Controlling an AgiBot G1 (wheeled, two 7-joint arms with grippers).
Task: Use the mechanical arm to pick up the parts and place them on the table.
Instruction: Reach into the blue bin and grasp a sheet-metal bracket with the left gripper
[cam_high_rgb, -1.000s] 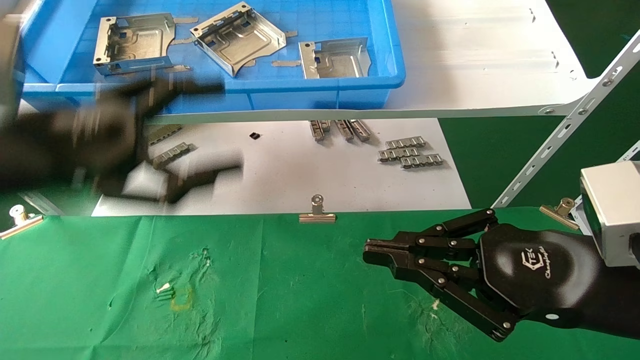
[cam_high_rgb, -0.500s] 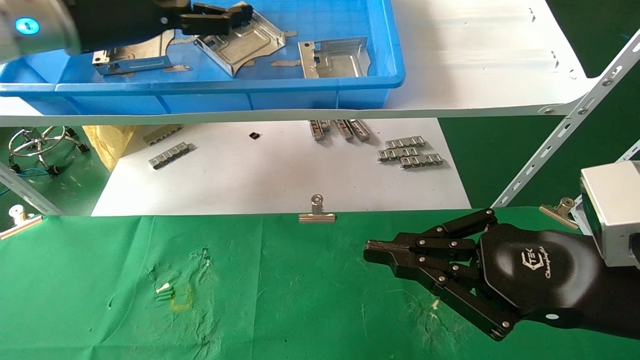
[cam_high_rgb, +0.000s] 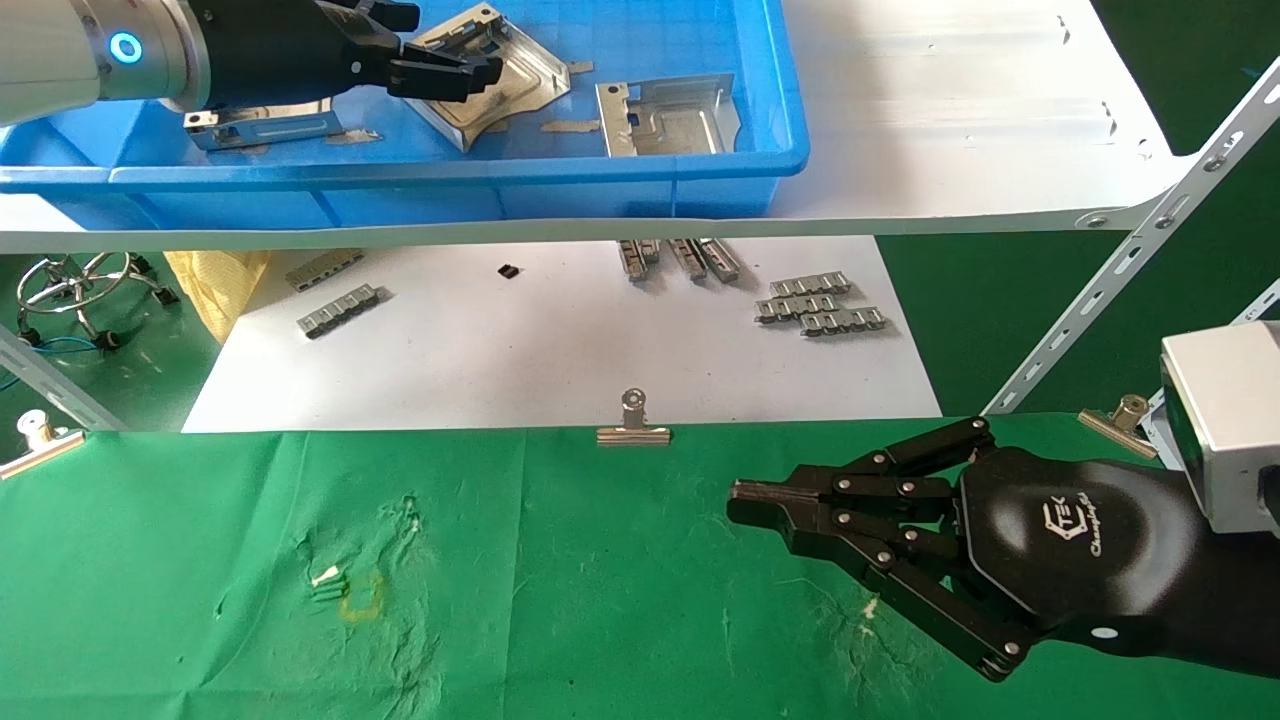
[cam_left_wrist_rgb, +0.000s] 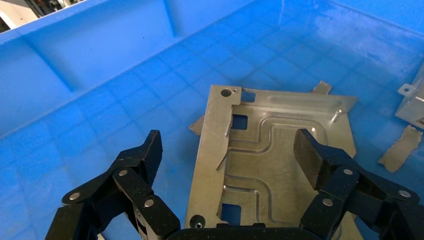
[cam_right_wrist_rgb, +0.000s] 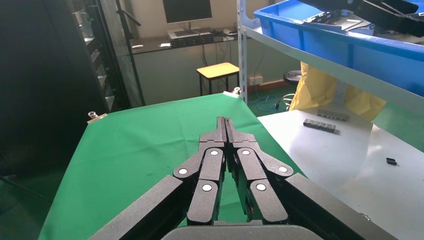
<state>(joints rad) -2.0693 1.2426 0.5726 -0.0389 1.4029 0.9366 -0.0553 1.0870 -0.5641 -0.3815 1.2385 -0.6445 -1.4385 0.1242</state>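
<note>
Parts lie in the blue tray (cam_high_rgb: 640, 165) on the white shelf board (cam_high_rgb: 950, 110): 3 sheet-metal brackets. Within that tray, the left bracket (cam_high_rgb: 262, 125) is mostly hidden under the left arm, the middle bracket (cam_high_rgb: 500, 85) sits tilted beside it, and the right bracket (cam_high_rgb: 665, 118) lies flat near the tray's right wall.

Over the tray hangs the left pincer (cam_high_rgb: 440, 60), its black fingers spread apart above the near edge of the middle bracket. From the left wrist camera, the fingers (cam_left_wrist_rgb: 142, 160) stand wide apart at a bracket (cam_left_wrist_rgb: 270, 160) lying flat on the tray floor, with the left pad over blue floor and the right pad over the metal; nothing is gripped. Small torn strips of tape stick to the tray floor near that bracket.

Below the tray, the table (cam_high_rgb: 560, 600) is covered in wrinkled green cloth with a small yellow square mark (cam_high_rgb: 362, 595). No bracket rests on the cloth. The right pincer (cam_high_rgb: 745, 505) is parked high over the table's right part, fingers drawn together to a point, holding nothing; the right wrist camera shows the tips (cam_right_wrist_rgb: 225, 127) meeting over the cloth.

Between the tray and the table, a lower white board (cam_high_rgb: 560, 350) carries grey ridged connector strips (cam_high_rgb: 820, 303). A silver binder clip (cam_high_rgb: 634, 420) pinches the cloth at the table's far edge.
</note>
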